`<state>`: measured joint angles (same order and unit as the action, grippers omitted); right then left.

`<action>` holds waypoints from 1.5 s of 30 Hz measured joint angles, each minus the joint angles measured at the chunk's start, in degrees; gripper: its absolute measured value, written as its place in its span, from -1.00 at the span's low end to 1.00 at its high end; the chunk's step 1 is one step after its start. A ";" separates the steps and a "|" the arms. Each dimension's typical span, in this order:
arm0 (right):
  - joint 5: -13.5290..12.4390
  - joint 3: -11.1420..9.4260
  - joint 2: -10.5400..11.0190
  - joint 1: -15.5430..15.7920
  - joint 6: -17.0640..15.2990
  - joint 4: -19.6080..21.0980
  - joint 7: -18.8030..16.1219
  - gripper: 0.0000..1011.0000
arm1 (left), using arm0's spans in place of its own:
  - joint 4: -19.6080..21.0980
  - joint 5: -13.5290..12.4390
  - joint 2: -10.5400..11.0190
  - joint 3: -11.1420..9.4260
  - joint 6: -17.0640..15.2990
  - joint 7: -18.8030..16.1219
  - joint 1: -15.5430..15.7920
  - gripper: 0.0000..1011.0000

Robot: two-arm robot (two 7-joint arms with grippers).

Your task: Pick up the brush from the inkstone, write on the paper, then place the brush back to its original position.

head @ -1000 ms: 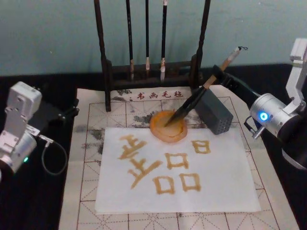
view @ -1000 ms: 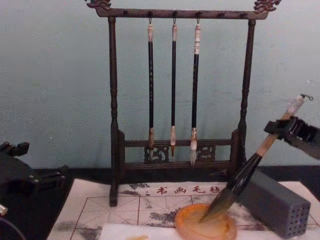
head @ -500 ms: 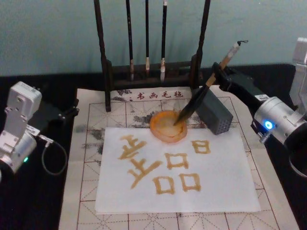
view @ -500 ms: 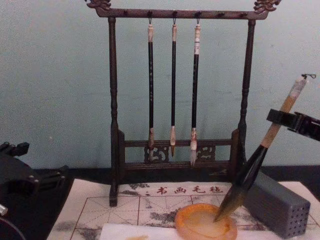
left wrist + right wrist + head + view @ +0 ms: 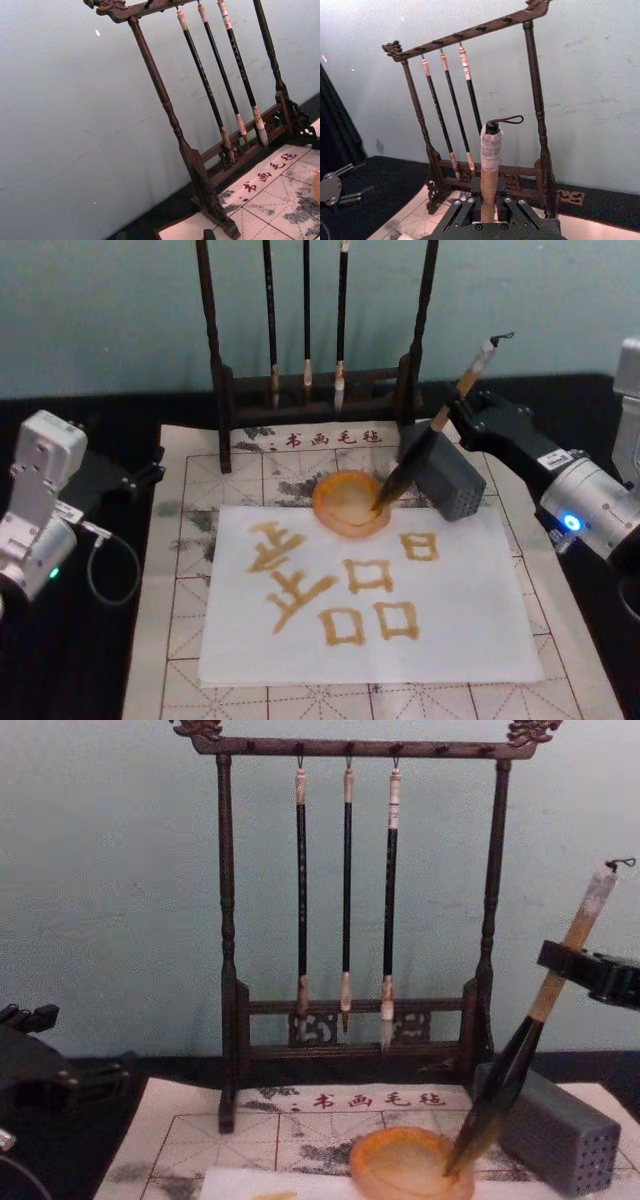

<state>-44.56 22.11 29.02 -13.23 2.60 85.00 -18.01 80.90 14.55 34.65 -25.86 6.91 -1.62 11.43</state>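
My right gripper (image 5: 458, 408) is shut on the tan upper handle of the brush (image 5: 428, 436), which slants down to the left. In the chest view the brush (image 5: 520, 1055) stands steeper, held by the right gripper (image 5: 560, 960), its dark tip touching the right rim of the orange inkstone (image 5: 400, 1165). The inkstone (image 5: 343, 506) sits at the far edge of the white paper (image 5: 460, 625), which carries several amber characters. The right wrist view shows the brush (image 5: 489, 165) and its looped black cap rising between the fingers (image 5: 465, 207). My left gripper (image 5: 150, 465) is parked open at the far left.
A dark wooden rack (image 5: 218, 360) with three thin hanging brushes (image 5: 347, 900) stands behind the inkstone. A grey block with small holes (image 5: 450, 478) lies right of the inkstone, under the brush. A gridded felt mat (image 5: 185, 640) underlies the paper.
The brush has tipped more upright, and its tip has slid from the middle of the inkstone to the right rim. My right gripper shifted right and nearer. The left arm stayed still.
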 joint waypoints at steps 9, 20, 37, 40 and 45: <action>1.54 -1.31 0.68 1.94 1.41 1.55 -1.81 -0.63 | 0.00 0.00 0.00 0.00 0.00 0.00 0.00 0.98; 3.08 -3.76 1.68 4.58 2.76 4.66 -3.31 -0.63 | 0.00 0.00 0.00 0.00 0.00 0.00 0.00 0.98; 8.38 -6.10 6.04 10.61 2.12 12.61 -4.47 -0.63 | 0.00 0.00 0.00 0.00 0.00 0.00 0.00 0.98; 9.42 -6.53 6.71 11.97 2.32 13.89 -4.73 -0.63 | 0.00 0.00 0.00 0.00 0.00 0.00 0.00 0.98; 11.94 -7.08 7.43 14.45 3.44 15.83 -5.09 -0.63 | 0.00 0.00 0.00 0.00 0.00 0.00 0.00 0.98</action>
<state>-32.63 15.03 36.46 1.23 6.04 100.83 -23.09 80.90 14.55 34.65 -25.86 6.91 -1.62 11.43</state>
